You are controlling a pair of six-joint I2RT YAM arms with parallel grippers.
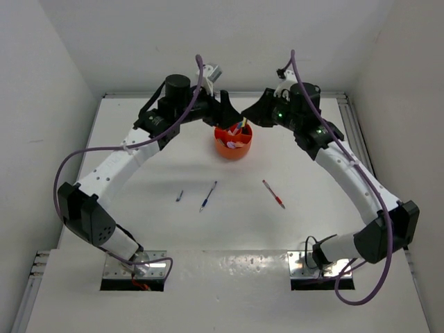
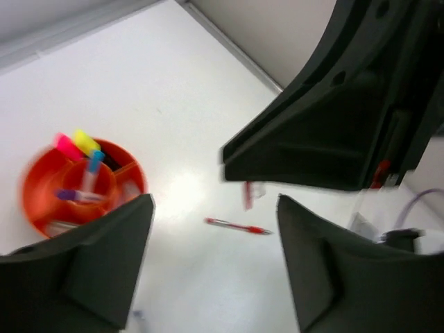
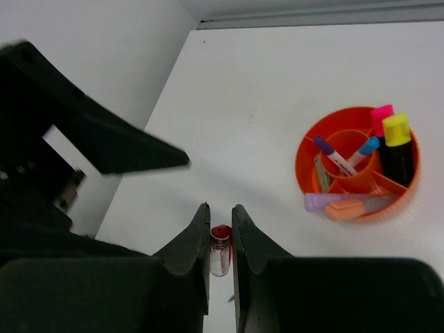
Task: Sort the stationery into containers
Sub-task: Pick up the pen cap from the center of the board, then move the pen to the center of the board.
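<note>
The red-capped pen (image 3: 220, 248), pinched in the right gripper (image 3: 220, 211), is best centred over a tub (image 3: 309, 139) compartment before release; the left gripper (image 2: 215, 208) is spread.

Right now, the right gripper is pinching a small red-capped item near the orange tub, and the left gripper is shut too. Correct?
Not quite. The left gripper is open, its jaws wide apart with nothing between them, as the left wrist view shows. The rest stands: the right gripper pinches a small red-capped item near the orange tub.
</note>
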